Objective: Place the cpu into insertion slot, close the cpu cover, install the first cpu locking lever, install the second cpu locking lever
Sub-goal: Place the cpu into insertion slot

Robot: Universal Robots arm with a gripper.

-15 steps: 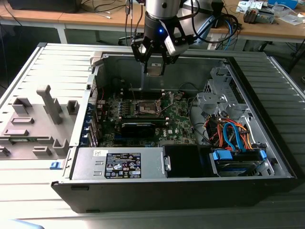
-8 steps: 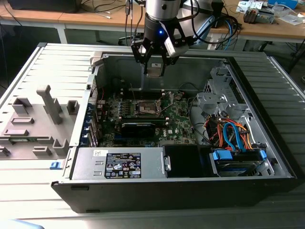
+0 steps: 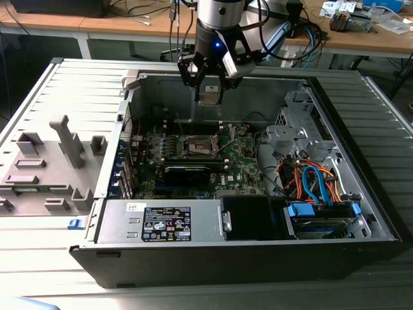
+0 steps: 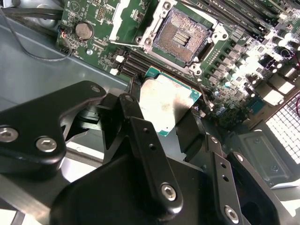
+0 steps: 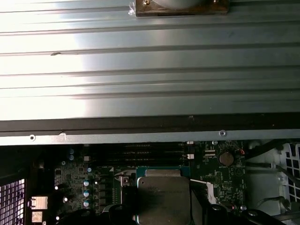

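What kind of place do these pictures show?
Probably a robotics lab or electronics workshop: an open computer case lies on a grey slatted table, wooden benches behind carry cables, and the tool holds the cpu.

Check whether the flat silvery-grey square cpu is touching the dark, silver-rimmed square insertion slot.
Apart. The exterior view shows the cpu held by the gripper high above the insertion slot, with a clear gap between.

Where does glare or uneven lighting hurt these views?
In the second wrist view, glare washes out the cpu top and part of the motherboard; in the first wrist view, the ribbed metal panel shines bright while the motherboard looks dim; the exterior view is evenly lit.
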